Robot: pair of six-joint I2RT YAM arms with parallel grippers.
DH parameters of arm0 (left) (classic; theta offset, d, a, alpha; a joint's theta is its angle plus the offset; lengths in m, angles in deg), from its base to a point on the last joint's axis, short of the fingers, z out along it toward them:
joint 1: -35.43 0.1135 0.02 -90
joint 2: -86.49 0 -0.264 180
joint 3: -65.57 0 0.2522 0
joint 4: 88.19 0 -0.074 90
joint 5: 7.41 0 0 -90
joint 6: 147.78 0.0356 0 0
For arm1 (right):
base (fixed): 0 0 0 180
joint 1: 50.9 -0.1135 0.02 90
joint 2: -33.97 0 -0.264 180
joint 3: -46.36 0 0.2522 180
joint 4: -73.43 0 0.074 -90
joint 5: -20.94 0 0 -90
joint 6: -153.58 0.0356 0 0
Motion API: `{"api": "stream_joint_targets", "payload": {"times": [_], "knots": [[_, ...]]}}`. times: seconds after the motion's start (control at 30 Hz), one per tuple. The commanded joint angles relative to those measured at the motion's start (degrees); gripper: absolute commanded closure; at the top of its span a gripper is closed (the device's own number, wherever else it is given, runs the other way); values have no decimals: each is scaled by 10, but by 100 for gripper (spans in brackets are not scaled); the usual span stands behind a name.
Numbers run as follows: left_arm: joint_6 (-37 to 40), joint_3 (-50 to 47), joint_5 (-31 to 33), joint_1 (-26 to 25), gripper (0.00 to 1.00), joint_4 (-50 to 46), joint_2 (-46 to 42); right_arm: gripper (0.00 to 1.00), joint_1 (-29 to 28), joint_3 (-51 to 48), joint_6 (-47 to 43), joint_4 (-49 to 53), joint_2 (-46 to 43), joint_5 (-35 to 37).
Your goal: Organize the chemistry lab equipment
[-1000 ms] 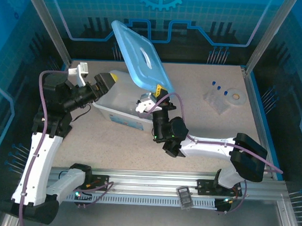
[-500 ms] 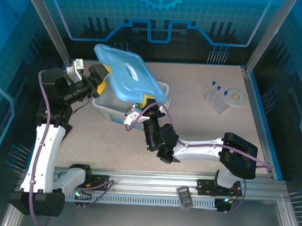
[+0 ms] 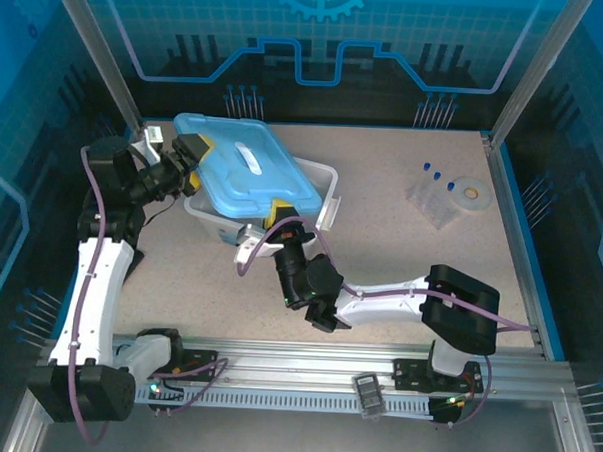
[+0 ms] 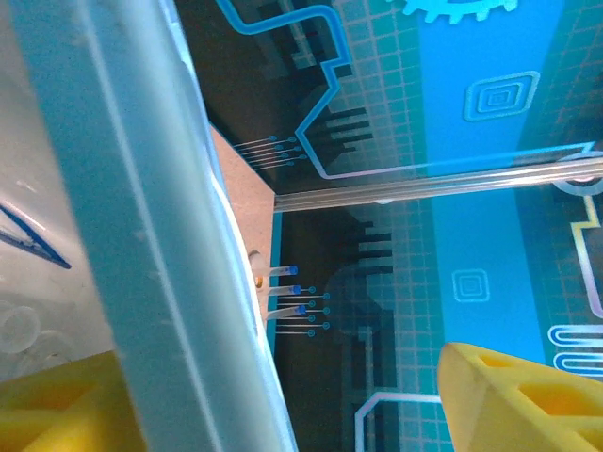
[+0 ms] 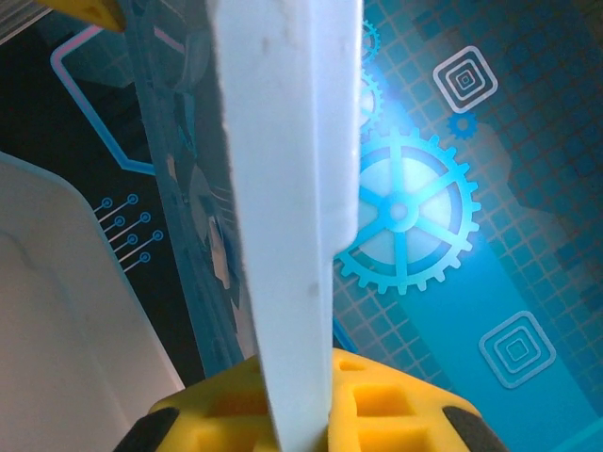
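The blue lid (image 3: 246, 169) is opaque plastic, smooth with a soft sheen. Seen edge-on from the right wrist, its rim looks pale and faintly scuffed. Under the lid, the bin (image 3: 321, 187) is cloudy, semi-clear plastic. The right end effector's (image 5: 297, 414) fingers (image 5: 386, 405) are matt yellow moulded plastic with square recesses. Right of the lid, the surface (image 3: 401, 240) is matt, speckled beige, and the tubes (image 3: 436, 176) on it are clear with blue plastic caps. Nearer than the lid, the rail (image 3: 306, 358) is brushed metal.

White arm links (image 3: 88, 307), blk joints (image 3: 458, 308), purple cables (image 3: 102, 239), yellow end effector fingers (image 4: 509, 395).
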Motion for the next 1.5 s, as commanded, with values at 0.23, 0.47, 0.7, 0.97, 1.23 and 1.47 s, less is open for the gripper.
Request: {"api": "stream_joint_targets", "payload": {"times": [0.23, 0.47, 0.7, 0.97, 1.23, 1.47], "knots": [[-22, -8, -9, 11, 47, 15, 7, 100, -10, 35, -24, -56, 9, -22], [-45, -16, -8, 13, 56, 42, 9, 100, -19, 51, -40, -56, 25, -25], [-63, -29, -14, 18, 65, 64, 9, 100, -24, 63, -52, -56, 38, -30], [-82, -45, -22, 28, 83, 93, 2, 100, -24, 64, -58, -56, 45, -22], [-133, -61, -30, 31, 84, 164, 6, 83, -25, 72, -58, -56, 50, -14], [-176, -61, -26, 40, 84, 217, 9, 47, -27, 68, -61, -56, 52, -7]]}}
